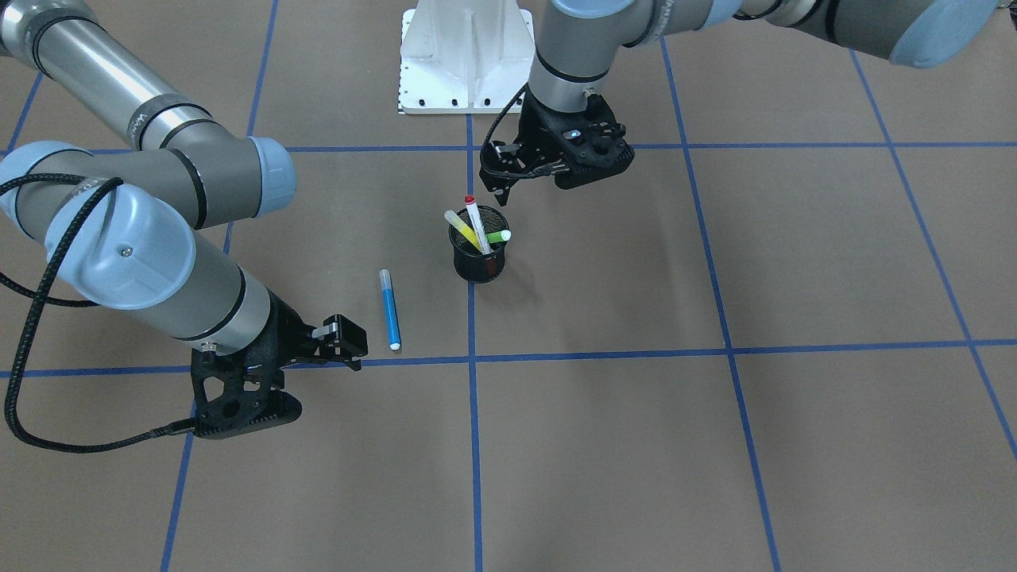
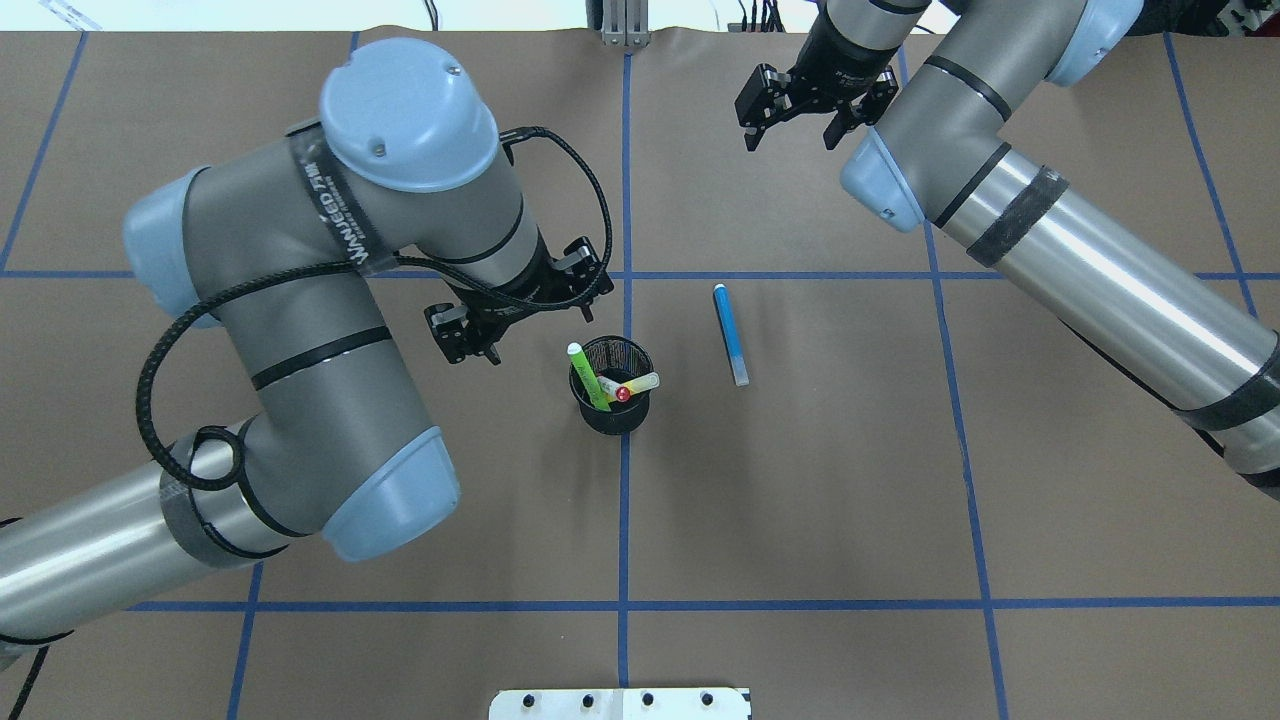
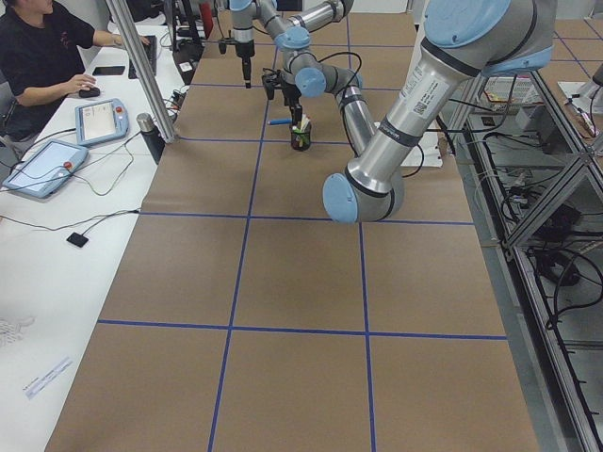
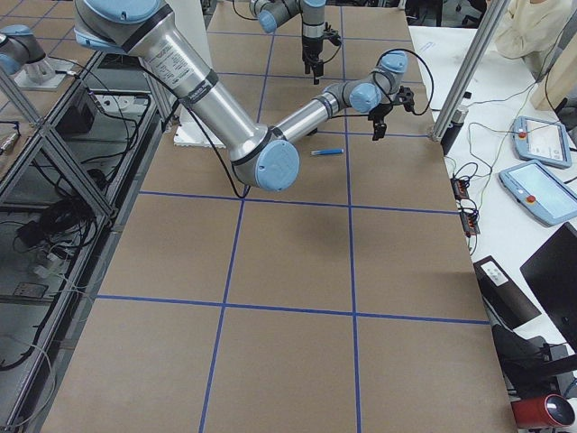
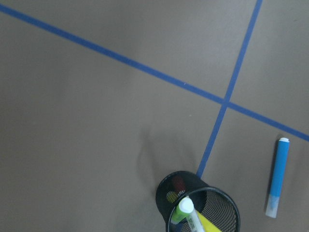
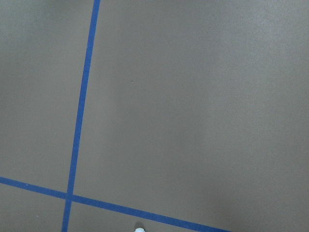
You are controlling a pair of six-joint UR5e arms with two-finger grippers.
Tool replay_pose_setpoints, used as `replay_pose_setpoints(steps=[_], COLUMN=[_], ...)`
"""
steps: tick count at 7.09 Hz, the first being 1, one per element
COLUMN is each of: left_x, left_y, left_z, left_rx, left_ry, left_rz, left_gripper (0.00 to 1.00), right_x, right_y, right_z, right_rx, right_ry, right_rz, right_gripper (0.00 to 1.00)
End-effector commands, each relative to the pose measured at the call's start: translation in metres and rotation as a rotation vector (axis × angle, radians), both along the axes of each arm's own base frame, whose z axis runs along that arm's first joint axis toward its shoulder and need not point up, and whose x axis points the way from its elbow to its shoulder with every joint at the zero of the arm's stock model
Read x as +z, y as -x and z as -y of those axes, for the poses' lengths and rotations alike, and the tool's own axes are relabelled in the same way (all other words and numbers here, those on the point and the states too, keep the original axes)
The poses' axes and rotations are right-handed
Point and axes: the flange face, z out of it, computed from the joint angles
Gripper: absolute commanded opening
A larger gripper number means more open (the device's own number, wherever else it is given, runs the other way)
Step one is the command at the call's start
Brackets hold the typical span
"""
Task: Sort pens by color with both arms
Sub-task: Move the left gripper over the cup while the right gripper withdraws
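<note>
A black mesh cup (image 2: 612,400) stands at the table's middle and holds a green pen (image 2: 588,375), a yellow pen (image 2: 640,382) and a red-capped pen (image 1: 474,218). The cup also shows in the front view (image 1: 478,262) and the left wrist view (image 5: 203,205). A blue pen (image 2: 730,335) lies flat on the brown paper to the cup's right; it also shows in the front view (image 1: 390,310) and the left wrist view (image 5: 277,179). My left gripper (image 2: 522,315) is open and empty, just left of and beyond the cup. My right gripper (image 2: 792,125) is open and empty, well beyond the blue pen.
The white pedestal base (image 1: 465,63) stands at the robot's side of the table. Blue tape lines (image 2: 626,200) cross the brown paper. People sit at side tables with tablets (image 3: 102,118) beyond the far edge.
</note>
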Motion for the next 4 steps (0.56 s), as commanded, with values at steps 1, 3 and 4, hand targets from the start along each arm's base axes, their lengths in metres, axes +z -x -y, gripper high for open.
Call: replay_pose_setpoints(steps=[1,3,4], left_x=[-0.013,0.002,-0.006], left_y=[-0.009,-0.031,-0.055], left_z=[-0.006,0.006,0.020], left_rx=[-0.078,-0.085,-0.060], left_ry=[0.129,0.165,0.157], left_rz=[0.024,0.071,0.100], left_gripper=[0.99,0.98,0.94], right_x=[-0.002,-0.006,-0.005], right_y=[-0.002,0.000,0.001], right_z=[-0.001,-0.004,-0.005], right_rx=[0.001,-0.003,-0.006], right_ry=[-0.008,-0.014,-0.017], right_rz=[0.003,0.008,0.008], right_gripper=[0.99,0.99,0.99])
